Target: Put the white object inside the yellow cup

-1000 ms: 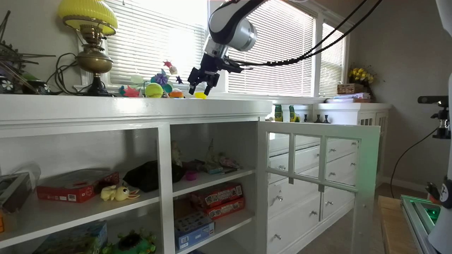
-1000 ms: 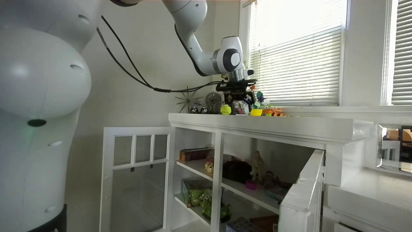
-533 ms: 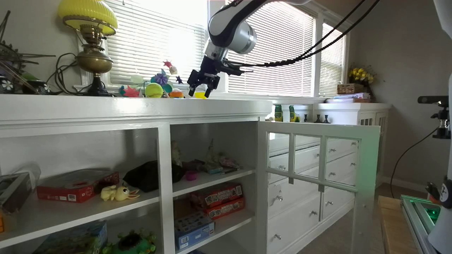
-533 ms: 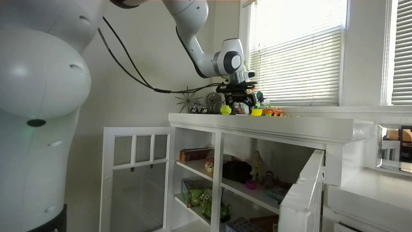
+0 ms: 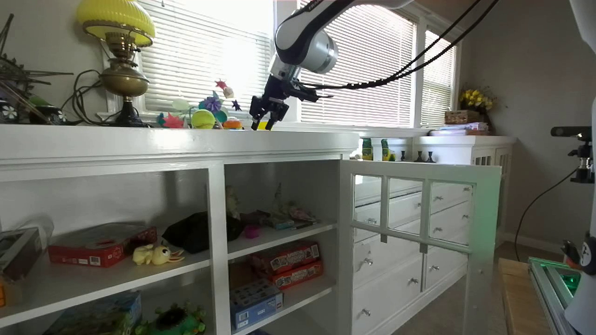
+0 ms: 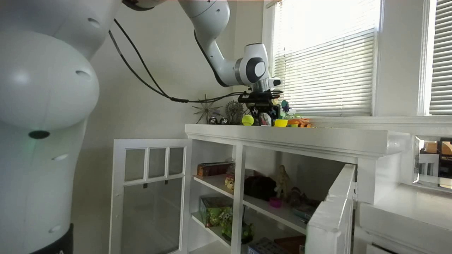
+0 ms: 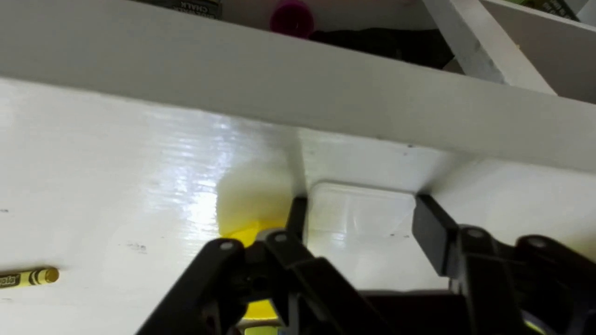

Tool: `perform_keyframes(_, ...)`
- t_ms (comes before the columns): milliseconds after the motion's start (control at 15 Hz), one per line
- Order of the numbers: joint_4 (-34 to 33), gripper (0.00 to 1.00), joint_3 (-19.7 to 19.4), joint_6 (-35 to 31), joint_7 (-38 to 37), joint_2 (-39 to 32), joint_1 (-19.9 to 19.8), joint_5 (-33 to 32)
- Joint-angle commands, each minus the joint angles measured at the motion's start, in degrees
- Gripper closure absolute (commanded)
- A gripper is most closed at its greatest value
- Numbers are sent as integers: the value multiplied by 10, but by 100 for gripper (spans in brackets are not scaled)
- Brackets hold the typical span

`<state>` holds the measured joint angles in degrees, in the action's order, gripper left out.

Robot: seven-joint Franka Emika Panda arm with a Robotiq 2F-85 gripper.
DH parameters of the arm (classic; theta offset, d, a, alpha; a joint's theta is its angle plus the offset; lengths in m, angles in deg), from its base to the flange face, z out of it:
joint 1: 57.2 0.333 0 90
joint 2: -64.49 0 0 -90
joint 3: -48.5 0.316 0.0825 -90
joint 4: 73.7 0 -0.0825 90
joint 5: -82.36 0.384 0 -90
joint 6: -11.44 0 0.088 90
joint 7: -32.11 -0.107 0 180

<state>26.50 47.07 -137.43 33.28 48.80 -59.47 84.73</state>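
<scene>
In the wrist view a white object (image 7: 358,232), glossy and rounded at its far corners, lies flat on the white cabinet top. My gripper (image 7: 361,204) has its two black fingers at opposite sides of it, but it is not yet shut on the object; the near part is hidden by the gripper body. Close beside the left-hand finger stands the yellow cup (image 7: 242,234), mostly covered by that finger's linkage. An exterior view shows the small yellow cup (image 6: 281,122) just to the right of the gripper (image 6: 267,121). The cup's inside is not visible.
A tennis ball (image 6: 247,120) and an orange toy (image 6: 299,122) stand near the cup. A crayon (image 7: 30,278) lies on the top. The cabinet's front edge (image 7: 298,88) runs close to the fingers. Further along is a yellow-shaded lamp (image 5: 122,79). A cabinet door (image 5: 484,209) hangs open.
The gripper has sunk slightly toward the cabinet top. Its fingers have drawn closer together, around the white object. The yellow cup has stayed in place.
</scene>
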Motion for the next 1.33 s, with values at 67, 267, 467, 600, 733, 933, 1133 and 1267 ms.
perform_keyframes(67, -1, 67, 6, -11, -5, -7, -4, 18)
perform_keyframes(267, 0, 69, 11, -4, 1, -1, -4, 25)
perform_keyframes(467, 12, 69, 20, 11, 5, 18, -2, 37)
perform_keyframes(600, 24, 69, 28, 25, 7, 38, 2, 40)
perform_keyframes(733, 29, 69, 30, 38, 4, 54, 5, 37)
perform_keyframes(933, 24, 69, 31, 55, 6, 77, 6, 36)
perform_keyframes(1133, 13, 69, 24, 64, 6, 94, 2, 36)
perform_keyframes(1267, 7, 69, 19, 55, 26, 99, -5, 42)
